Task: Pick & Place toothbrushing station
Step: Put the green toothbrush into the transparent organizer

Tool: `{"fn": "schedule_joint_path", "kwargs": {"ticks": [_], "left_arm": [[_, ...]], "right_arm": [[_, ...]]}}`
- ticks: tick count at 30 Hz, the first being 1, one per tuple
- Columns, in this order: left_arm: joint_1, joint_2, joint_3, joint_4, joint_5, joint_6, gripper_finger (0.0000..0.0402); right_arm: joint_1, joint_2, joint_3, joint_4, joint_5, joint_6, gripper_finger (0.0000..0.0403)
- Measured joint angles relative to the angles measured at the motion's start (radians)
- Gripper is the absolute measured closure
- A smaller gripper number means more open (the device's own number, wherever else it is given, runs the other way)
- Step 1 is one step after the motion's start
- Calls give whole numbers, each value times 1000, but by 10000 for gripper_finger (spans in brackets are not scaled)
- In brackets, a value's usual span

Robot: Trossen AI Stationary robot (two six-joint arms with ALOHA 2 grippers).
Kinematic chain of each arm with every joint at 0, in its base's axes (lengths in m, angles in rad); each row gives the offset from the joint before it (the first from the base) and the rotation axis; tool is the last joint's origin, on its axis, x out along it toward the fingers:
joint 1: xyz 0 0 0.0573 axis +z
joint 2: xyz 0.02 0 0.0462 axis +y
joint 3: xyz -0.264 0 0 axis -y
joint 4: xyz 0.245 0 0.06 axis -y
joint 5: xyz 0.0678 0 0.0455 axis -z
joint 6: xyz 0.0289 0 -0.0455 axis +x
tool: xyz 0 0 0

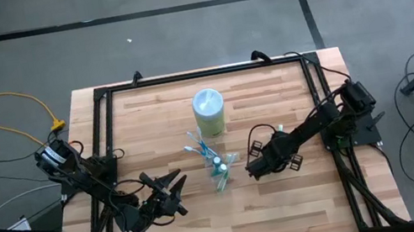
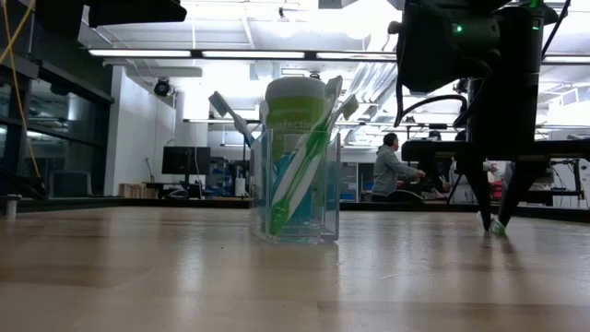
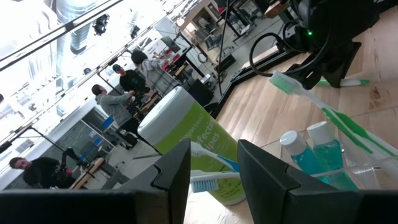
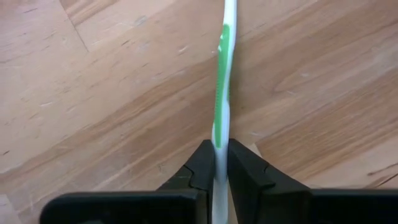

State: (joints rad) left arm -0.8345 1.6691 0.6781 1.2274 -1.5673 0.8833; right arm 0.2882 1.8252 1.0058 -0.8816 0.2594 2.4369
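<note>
- tabletop (image 1: 289, 195) of pale wood planks carries everything, with my two dark arms reaching in from either side.
- green-and-white wipes canister (image 1: 209, 112) stands upright near the middle, toward the far edge.
- my left jaws (image 1: 176, 191) are held well up over the near left part of the tabletop, parted with nothing between them, facing the tumbler.
- my right jaws (image 4: 221, 163) are down at the wood to the right of the tumbler, closed on the handle of a green-and-white toothbrush (image 4: 222, 93) that lies flat on the tabletop and runs straight out ahead of them.
- clear tumbler (image 2: 297, 189) stands upright between my two arms, just in front of the canister.
- inside the tumbler lean another green toothbrush (image 3: 323, 106), a blue-and-white toothbrush (image 3: 214, 163) and two small clear bottles of blue liquid with white caps.
- people (image 2: 392, 166) are far back in the room beyond the tabletop.
</note>
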Motion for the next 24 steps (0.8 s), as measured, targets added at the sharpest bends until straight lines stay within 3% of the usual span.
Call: {"fn": "schedule_joint_path", "kwargs": {"ticks": [10, 24], "left_arm": [[0, 0, 0, 0, 0, 4, 275], [0, 0, 0, 0, 0, 44, 275]], "right_arm": [[22, 1, -1, 2, 40, -33, 381], [172, 6, -3, -10, 343, -34, 389]]}}
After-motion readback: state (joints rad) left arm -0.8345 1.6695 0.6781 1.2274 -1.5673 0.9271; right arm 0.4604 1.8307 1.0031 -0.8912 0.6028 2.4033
